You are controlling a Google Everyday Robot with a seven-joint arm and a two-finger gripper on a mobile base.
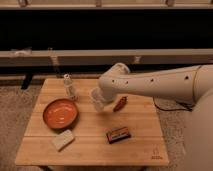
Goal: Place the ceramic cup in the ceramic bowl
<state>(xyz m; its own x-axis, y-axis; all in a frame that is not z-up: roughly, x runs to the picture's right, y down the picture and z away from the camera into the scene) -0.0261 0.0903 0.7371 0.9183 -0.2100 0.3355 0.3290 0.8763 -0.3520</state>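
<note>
The white ceramic cup is at the tip of my gripper, just above the middle of the wooden table. My gripper is shut on the cup, and my white arm reaches in from the right. The orange-red ceramic bowl sits on the table's left side, a short way left of the cup and slightly nearer the front. It looks empty. A slim clear shaker stands behind the bowl, left of the cup.
A reddish-brown object lies just right of the gripper. A dark snack bar lies near the front middle. A pale block lies in front of the bowl. A long low shelf runs behind the table.
</note>
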